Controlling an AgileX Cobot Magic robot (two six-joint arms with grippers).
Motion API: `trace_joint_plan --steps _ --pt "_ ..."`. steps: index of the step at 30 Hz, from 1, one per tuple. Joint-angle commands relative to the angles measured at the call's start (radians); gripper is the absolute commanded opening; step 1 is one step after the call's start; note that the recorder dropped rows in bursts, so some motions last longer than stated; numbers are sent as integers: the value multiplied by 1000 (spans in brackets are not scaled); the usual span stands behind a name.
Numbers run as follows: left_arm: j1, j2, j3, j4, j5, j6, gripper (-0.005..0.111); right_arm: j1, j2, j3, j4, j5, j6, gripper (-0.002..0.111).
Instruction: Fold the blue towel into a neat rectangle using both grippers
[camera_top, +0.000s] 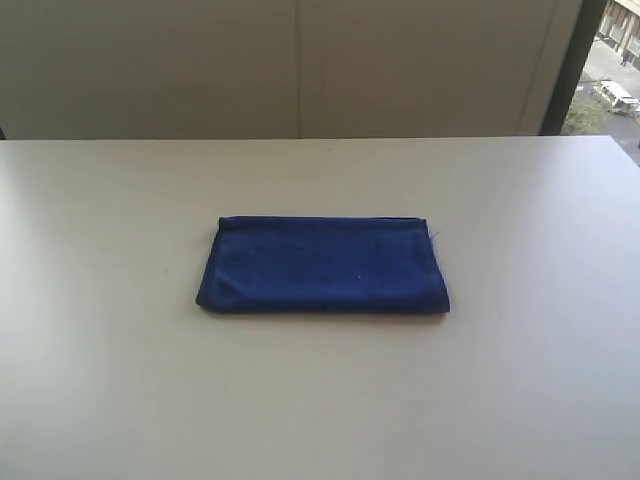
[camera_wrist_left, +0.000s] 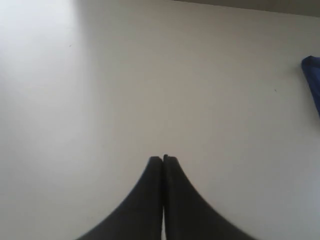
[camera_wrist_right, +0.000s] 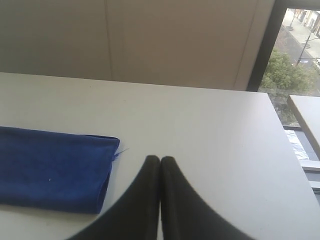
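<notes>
You see a pale matte table (camera_top: 110, 390), a plain off-white wall (camera_top: 300, 70) behind it, a dark window frame (camera_top: 572, 65) at the wall's right end, a white vehicle (camera_top: 616, 96) outside, green trees (camera_wrist_right: 285, 72) beyond.

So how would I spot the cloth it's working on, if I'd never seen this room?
Start at the big pale table in front of the plain wall. Near its middle lies a blue towel, flat and folded into a long rectangle. Its deep blue against the pale top sets it apart: it is the only coloured thing seen on the table.
</notes>
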Motion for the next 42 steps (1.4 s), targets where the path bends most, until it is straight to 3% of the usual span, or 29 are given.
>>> trace_joint_plan --steps 1,7,17,42 --pt "1 -4 5 3 -5 6 0 2 -7 -6 2 -11 14 0" --pt "1 -4 5 3 -5 6 0 2 -7 -6 2 -11 14 0" --pt "1 -4 5 3 33 184 0 2 -7 -6 2 -11 14 0" --pt "1 -4 5 3 30 186 0 2 -26 0 2 -11 13 0"
